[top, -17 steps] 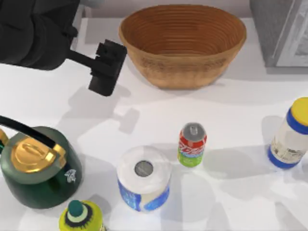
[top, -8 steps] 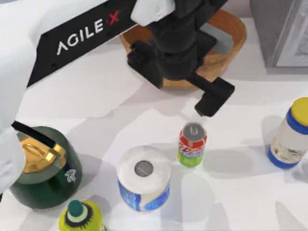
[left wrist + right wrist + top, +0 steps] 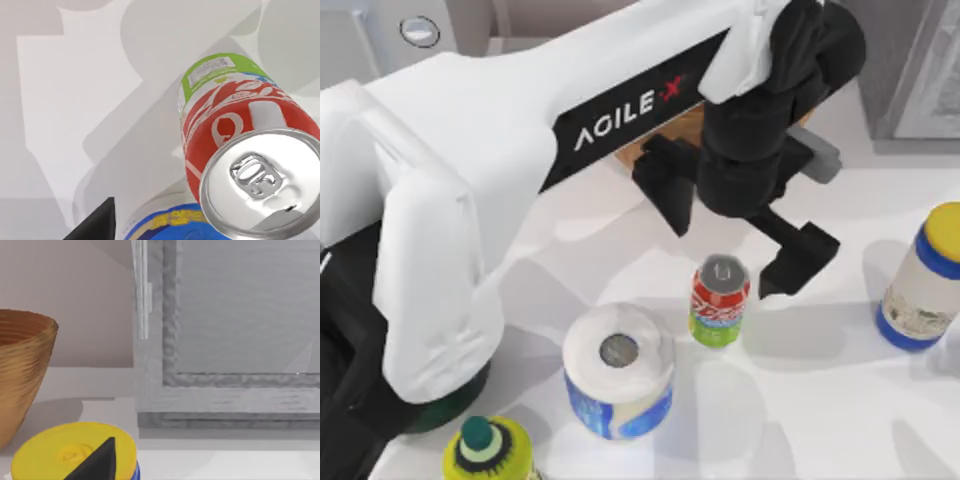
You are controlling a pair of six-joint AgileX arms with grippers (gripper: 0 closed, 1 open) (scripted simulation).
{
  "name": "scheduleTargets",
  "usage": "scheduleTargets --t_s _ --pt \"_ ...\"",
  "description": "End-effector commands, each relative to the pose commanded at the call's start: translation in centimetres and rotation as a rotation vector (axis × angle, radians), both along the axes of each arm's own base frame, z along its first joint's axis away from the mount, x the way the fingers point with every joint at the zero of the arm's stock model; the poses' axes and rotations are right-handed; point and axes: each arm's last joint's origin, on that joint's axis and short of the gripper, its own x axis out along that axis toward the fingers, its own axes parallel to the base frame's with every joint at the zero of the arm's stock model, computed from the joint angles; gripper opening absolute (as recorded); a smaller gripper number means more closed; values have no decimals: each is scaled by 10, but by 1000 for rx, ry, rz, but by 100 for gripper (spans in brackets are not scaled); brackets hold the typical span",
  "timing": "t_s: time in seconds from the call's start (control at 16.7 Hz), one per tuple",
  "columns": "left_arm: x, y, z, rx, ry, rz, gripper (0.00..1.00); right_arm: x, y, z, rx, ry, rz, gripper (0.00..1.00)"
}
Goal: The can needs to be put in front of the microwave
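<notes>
Top view: the can (image 3: 719,300) stands upright on the bench at centre frame, the left gripper (image 3: 738,228) hanging just above it, fingers spread. Left wrist view: the can's silver top (image 3: 265,182) sits lower right, close below.

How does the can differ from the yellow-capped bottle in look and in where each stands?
The can is red above a green band with a silver top; the bottle is pale with a yellow cap and blue bands. The can stands near the table's middle, beside the left gripper; the bottle stands at the top view's right edge, apart from it. The can looks slimmer than the bottle. Both stand upright on the white table.
</notes>
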Motion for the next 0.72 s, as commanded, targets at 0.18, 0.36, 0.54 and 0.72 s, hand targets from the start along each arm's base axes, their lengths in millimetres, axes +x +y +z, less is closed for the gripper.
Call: scheduleTargets --t_s 0.18,0.36,0.54,0.72 --pt "2 2 -1 0 1 5 100 0 0 0 0 0 0 100" --pt "1 0 -10 -1 -1 -1 100 0 0 0 0 0 0 100" --pt "1 -1 -38 0 0 0 100 0 0 0 0 0 0 100" --pt "0 0 -59 0 0 0 100 0 0 0 0 0 0 100"
